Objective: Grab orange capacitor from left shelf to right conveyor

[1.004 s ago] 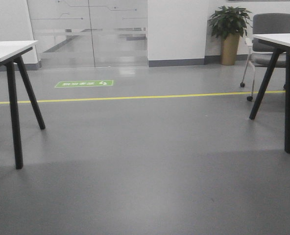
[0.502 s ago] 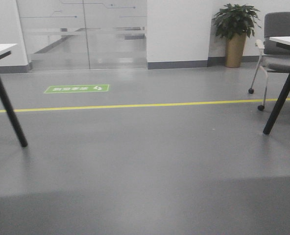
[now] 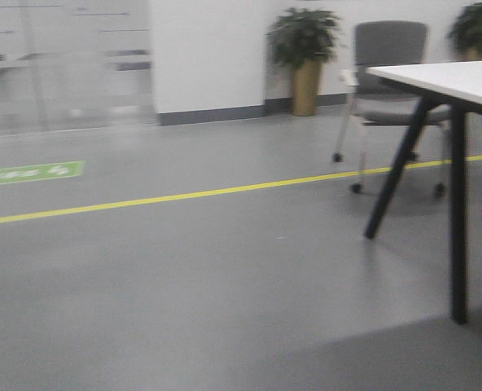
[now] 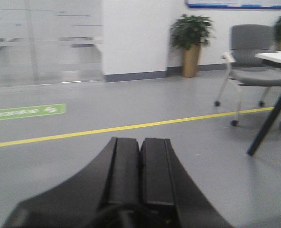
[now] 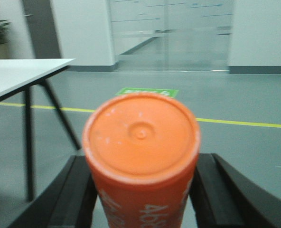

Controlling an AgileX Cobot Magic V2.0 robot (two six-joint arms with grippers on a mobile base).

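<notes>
A yellow line (image 3: pixel 184 195) crossed the grey floor (image 3: pixel 225 293). Beyond stood a white wall (image 3: pixel 208 49), seemingly frosted glass (image 3: pixel 62 73), a potted plant (image 3: pixel 304 41) and a grey chair (image 3: pixel 390 49); nearer, a white desk (image 3: pixel 444 80).

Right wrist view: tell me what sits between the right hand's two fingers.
The orange capacitor fills the gap between the fingers of the right hand, its flat top toward the camera. The right wrist view shows this.

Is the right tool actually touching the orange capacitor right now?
Touching. In the right wrist view the right tool has its fingers pressed against both sides of the orange capacitor, with no gap showing on either side.
</notes>
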